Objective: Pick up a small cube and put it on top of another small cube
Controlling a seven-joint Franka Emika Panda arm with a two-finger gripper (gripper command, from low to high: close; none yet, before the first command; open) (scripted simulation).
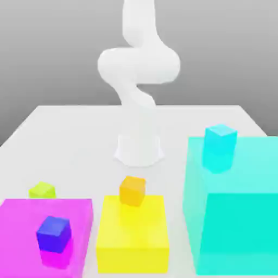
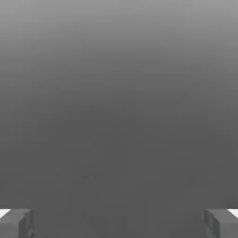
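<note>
Pincer [image 2: 119, 223] wide and empty, ready to straddle a cube! In the exterior view, the lime cube [image 1: 42, 190] sits at eight o'clock of the arm's base [image 1: 139, 149], just behind the magenta block [image 1: 49, 212], which likely calls for an approach from above.

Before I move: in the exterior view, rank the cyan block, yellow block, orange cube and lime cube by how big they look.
1. Cyan block
2. Yellow block
3. Orange cube and lime cube: unsure; the lime one is partly hidden behind the magenta block.
</note>
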